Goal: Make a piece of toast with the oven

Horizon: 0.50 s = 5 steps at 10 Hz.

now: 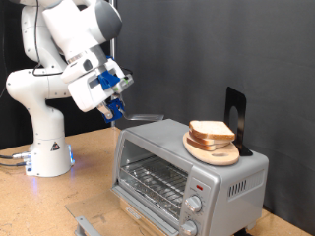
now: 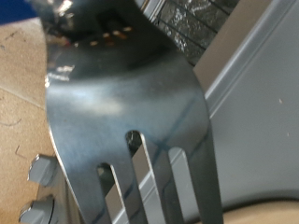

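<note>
My gripper (image 1: pixel 115 104) hangs above and to the exterior view's left of the oven (image 1: pixel 236 182). It is shut on the handle of a slotted metal spatula (image 1: pixel 140 118) whose blade reaches over the oven's top left corner. The spatula (image 2: pixel 121 103) fills the wrist view; the fingers are hidden there. The oven's door (image 1: pixel 94 222) is folded down, and the wire rack (image 1: pixel 157 180) inside is bare. Pale bread with a brown crust (image 1: pixel 212 130) lies on a round wooden board (image 1: pixel 213 152) on the oven's roof. No separate single slice of toast shows.
A black stand (image 1: pixel 234 116) rises behind the board on the oven's roof. Two round knobs (image 1: pixel 194 206) sit on the oven's front at the right. The arm's white base (image 1: pixel 44 147) stands on the wooden table (image 1: pixel 89 167) at the left. A dark curtain forms the backdrop.
</note>
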Each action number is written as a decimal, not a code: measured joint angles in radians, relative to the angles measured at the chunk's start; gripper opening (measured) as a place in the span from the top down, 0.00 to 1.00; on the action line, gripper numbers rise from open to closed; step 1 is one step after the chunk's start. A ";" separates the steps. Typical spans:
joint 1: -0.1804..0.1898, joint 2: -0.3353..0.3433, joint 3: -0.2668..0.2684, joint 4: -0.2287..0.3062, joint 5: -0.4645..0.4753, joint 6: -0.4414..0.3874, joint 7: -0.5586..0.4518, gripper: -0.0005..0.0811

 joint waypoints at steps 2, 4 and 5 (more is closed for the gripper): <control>-0.010 0.006 0.037 0.000 -0.059 0.001 0.055 0.54; -0.014 0.021 0.060 0.003 -0.080 0.003 0.098 0.54; -0.014 0.030 0.066 0.004 -0.080 0.016 0.106 0.54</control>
